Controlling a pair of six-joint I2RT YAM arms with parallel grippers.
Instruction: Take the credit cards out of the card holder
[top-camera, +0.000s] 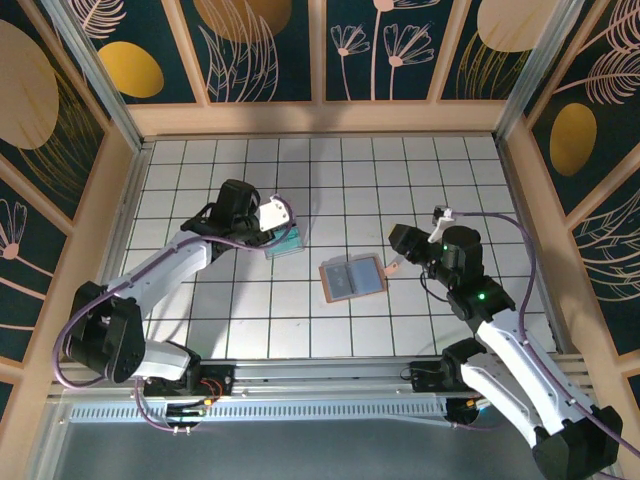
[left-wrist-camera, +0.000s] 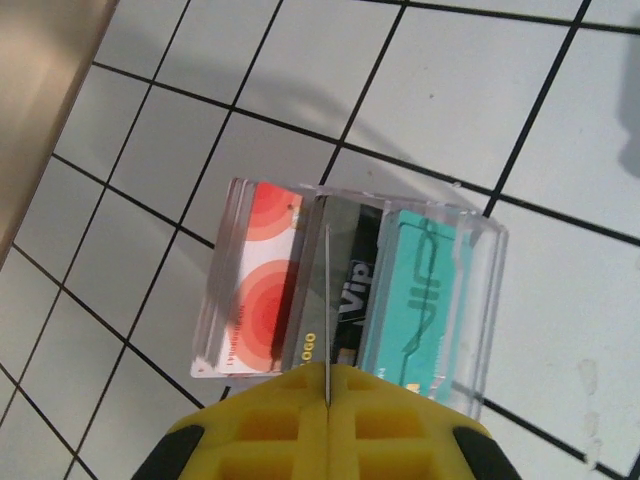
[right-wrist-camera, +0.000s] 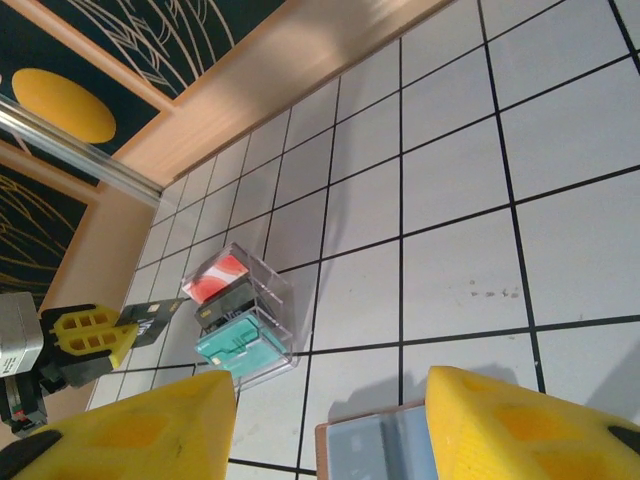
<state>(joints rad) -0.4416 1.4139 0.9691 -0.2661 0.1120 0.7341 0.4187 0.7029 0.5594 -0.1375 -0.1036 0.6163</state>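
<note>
Closest to the lens, in the left wrist view, the yellow pads (left-wrist-camera: 250, 435) of the left jaws were pressed together on a dark card (left-wrist-camera: 326, 290). The card showed edge-on as a thin line running straight out from between them. Below it sat the clear box (left-wrist-camera: 470, 290), with a red card (left-wrist-camera: 262, 280), a black one marked VIP and a teal card (left-wrist-camera: 415, 300) side by side inside. The left jaws were thus clamped on the dark card, its edge poised over the middle of the box.

The card holder (top-camera: 352, 278) lay open and flat near the middle of the surface (top-camera: 300, 330), a short way from the box. Its long axis ran roughly left to right with a slight tilt. The right jaws were spread wide apart and hung just beside the holder's right-hand short edge. In the right wrist view a blue-grey corner of the holder sat low between the two yellow pads (right-wrist-camera: 130, 425).

The right arm was plainly the nearer of the two. From its jaws the holder lay a little ahead and toward the left arm's side, so I judged that any further pull would fall to the right arm, reaching in along the holder's long axis. Whether the credit cards had all left the pockets could not be told; the faces looked plain, but the detail was too small.
</note>
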